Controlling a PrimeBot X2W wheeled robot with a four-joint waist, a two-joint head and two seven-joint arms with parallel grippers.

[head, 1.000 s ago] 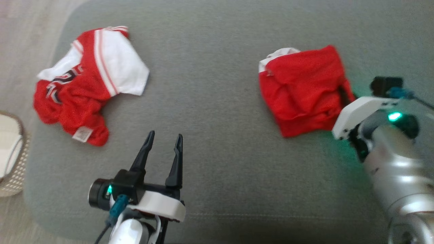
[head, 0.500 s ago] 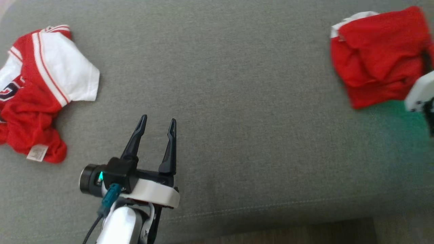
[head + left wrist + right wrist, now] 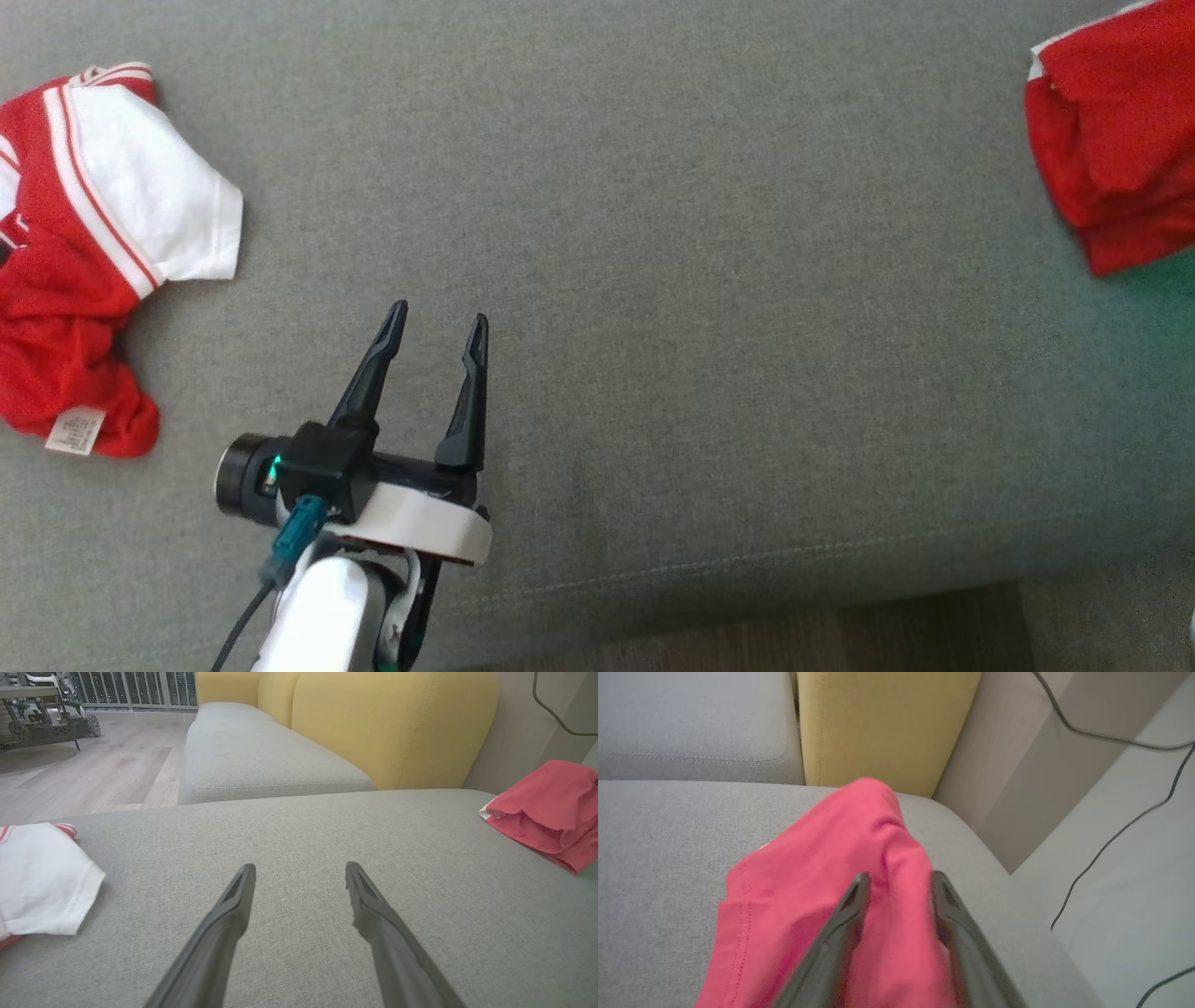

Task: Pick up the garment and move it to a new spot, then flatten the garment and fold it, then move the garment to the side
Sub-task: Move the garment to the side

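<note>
Over at the far right of the grey cushion (image 3: 653, 280), the folded red garment (image 3: 1120, 140) lies rumpled. My right end effector (image 3: 899, 884) sits over it, fingers parted a little with a ridge of cloth between them; the blur keeps me from telling whether they touch it. My left end effector (image 3: 439, 322) hovers spread wide above bare cushion, well apart from the red and white jersey (image 3: 84, 233) at the left.
</note>
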